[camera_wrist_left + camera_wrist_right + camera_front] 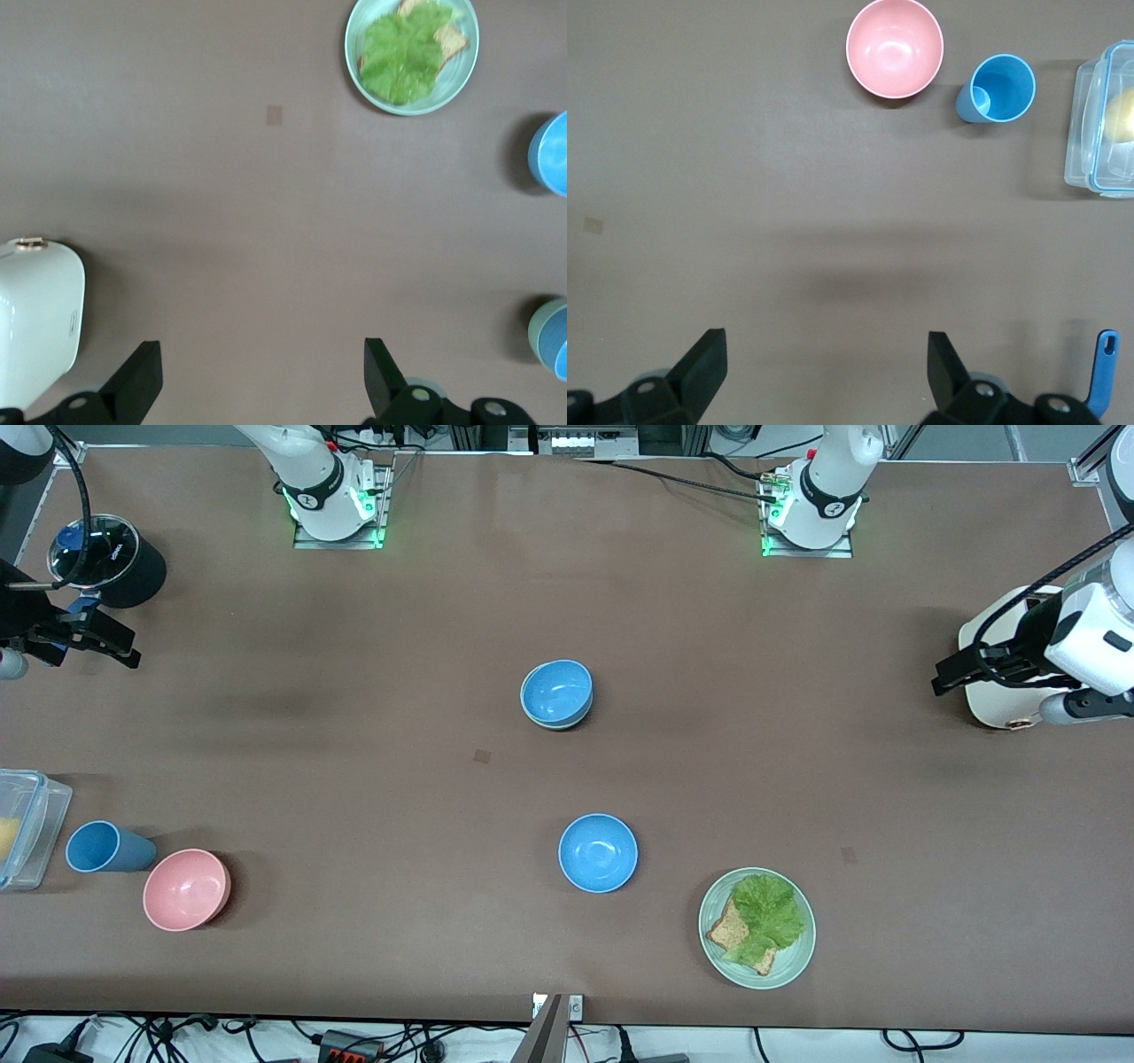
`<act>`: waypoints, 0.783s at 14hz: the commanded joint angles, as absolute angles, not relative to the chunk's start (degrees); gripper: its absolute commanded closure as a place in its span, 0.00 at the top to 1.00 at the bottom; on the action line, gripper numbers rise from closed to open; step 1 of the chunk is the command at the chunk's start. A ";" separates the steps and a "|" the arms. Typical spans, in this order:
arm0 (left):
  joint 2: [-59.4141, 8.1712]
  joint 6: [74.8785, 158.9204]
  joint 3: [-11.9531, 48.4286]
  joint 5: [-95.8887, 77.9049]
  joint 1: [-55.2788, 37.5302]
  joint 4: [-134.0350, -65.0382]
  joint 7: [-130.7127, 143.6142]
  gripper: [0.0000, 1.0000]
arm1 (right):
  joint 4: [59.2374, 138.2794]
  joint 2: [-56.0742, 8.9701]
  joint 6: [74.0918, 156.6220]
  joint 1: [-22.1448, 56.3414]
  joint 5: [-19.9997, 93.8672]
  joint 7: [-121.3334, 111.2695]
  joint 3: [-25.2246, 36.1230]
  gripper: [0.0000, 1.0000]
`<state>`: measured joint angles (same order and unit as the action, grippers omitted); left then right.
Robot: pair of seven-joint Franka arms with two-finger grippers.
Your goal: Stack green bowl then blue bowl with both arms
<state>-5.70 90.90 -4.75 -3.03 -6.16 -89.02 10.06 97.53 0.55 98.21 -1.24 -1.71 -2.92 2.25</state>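
The place was a robotics lab, not a home kitchen. Two white arm bases [335, 491] [811, 500] were bolted on metal plates, lit green, along the far edge of a wide brown desk [354, 717]. Black cables [673, 478] ran past the bases, and more cables and power bricks [345, 1045] lay tangled below the near edge. The tableware was staged plastic: a plate [757, 927] of lettuce and toast, and a pink bowl [186, 888].

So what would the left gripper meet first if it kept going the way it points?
Likely bare table: the open left gripper points down at it beside the white appliance, nothing in between, though height is unclear.
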 commanded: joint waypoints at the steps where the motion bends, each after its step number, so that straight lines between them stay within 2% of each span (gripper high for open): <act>1: -5.54 89.30 -5.71 -2.37 -7.12 -88.59 10.46 1.00 | 98.61 1.93 98.79 -1.41 -1.49 -2.46 2.11 1.00; 11: -5.62 89.21 -5.10 -2.29 -7.12 -88.59 10.72 1.00 | 98.70 2.02 98.70 -1.41 -1.49 -2.81 2.11 1.00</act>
